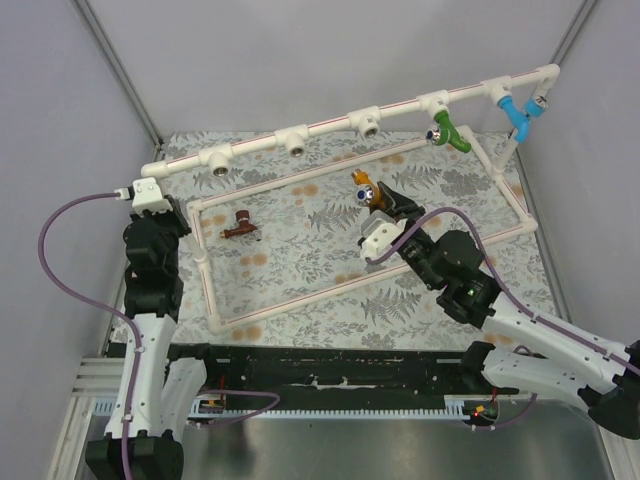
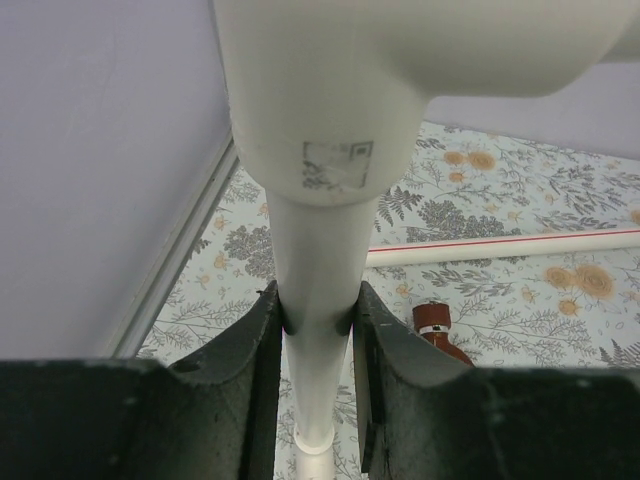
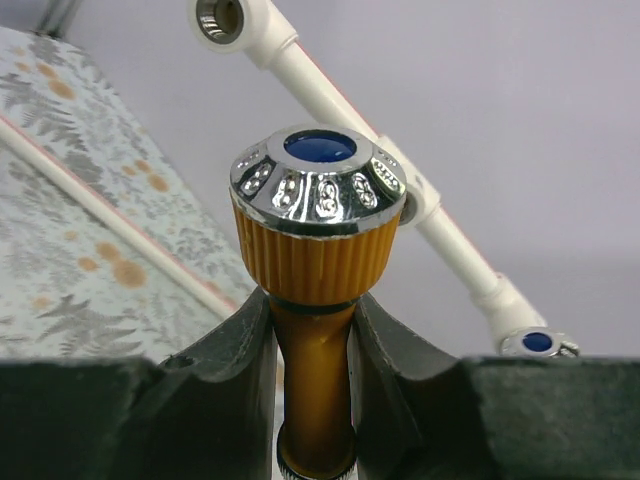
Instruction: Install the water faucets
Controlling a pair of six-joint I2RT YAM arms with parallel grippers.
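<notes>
At the left end of the raised white rail (image 1: 330, 124), the left hand (image 2: 315, 310) is closed on a white upright pipe (image 2: 318, 235), with one finger pressed against each side of it. Near the middle of the worktop (image 1: 300, 255), the right hand (image 3: 312, 320) grips the orange-yellow faucet (image 3: 318, 235) by its stem. The faucet's silvery, blue-centred cap stands clear above the fingers. The reddish-brown faucet (image 1: 239, 227) lies on the patterned worktop inside the low pipe frame (image 1: 345, 280), towards its left side, near the left hand but apart from it. The rail runs along the far side and carries several open sockets. At its right end, a green tap (image 1: 452, 133) and a light blue tap (image 1: 516, 115) are fitted.
</notes>
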